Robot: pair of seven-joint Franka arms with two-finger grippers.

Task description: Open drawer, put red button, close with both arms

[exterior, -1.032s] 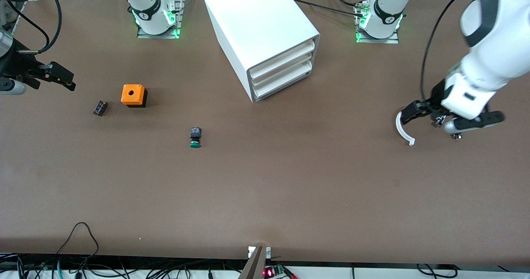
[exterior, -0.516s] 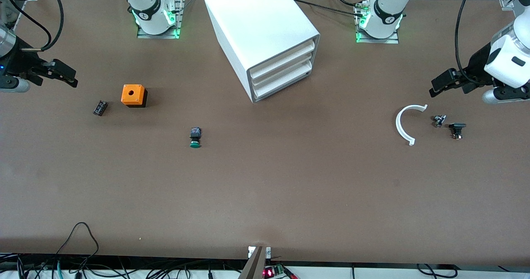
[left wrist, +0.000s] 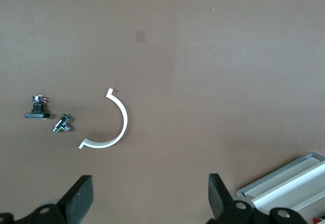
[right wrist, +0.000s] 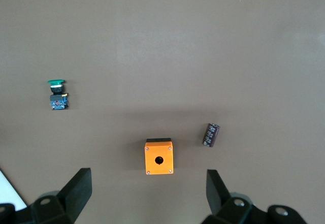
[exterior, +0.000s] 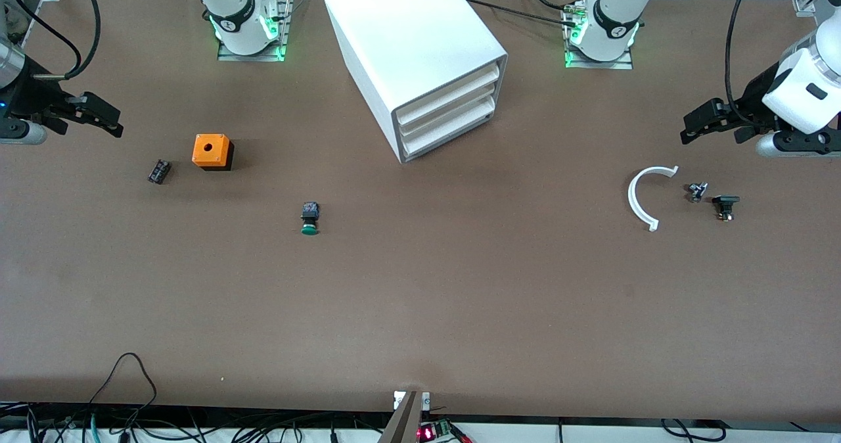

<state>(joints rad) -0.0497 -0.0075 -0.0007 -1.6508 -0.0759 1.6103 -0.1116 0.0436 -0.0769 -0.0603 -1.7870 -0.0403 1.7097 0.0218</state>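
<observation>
We see the white cabinet [exterior: 420,55] standing between the two arm bases, its three drawers [exterior: 447,111] all pushed in and fronts facing the front camera's side of the worktop [exterior: 460,311]. We cannot find a red button; only one green-capped button [exterior: 309,218] lies there, its long axis pointing at the front camera, cap nearest. One orange box [exterior: 212,151] sits toward the right arm's end. The left pincer [left wrist: 150,201] and right pincer [right wrist: 147,193] both hang wide open and empty over the worktop's two ends.

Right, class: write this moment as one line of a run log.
drawers: all shut | red button: not visible | left gripper: open, empty, above table | right gripper: open, empty, above table
</observation>
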